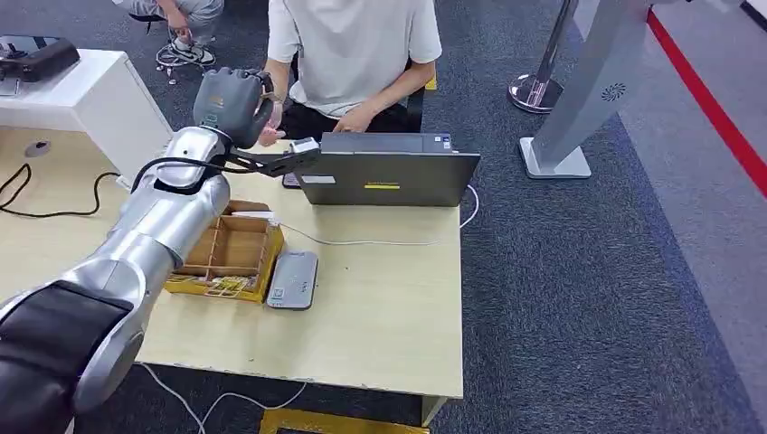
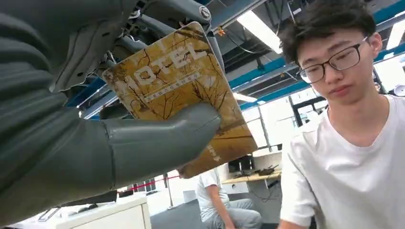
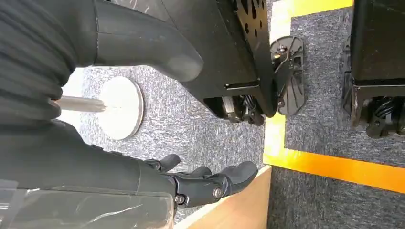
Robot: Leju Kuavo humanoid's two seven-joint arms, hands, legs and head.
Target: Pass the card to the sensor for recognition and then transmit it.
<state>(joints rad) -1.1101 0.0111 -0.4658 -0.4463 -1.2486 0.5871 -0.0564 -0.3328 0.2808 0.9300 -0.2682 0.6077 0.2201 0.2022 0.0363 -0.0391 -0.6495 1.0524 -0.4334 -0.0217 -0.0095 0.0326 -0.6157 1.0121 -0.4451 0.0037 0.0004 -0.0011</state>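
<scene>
My left hand is raised above the far side of the table, in front of a seated person in a white shirt. In the left wrist view my left hand pinches a yellow-brown hotel card between its thumb and fingers, held up toward the person. The person's hand reaches to just below my left hand. A grey card sensor lies flat on the table beside the card box. My right hand hangs beside the table edge, fingers apart, holding nothing.
A wooden compartment box with more cards sits on the tan table next to the sensor. A dark laptop stands at the far edge with a white cable. A white desk is at far left; a stanchion base is beyond.
</scene>
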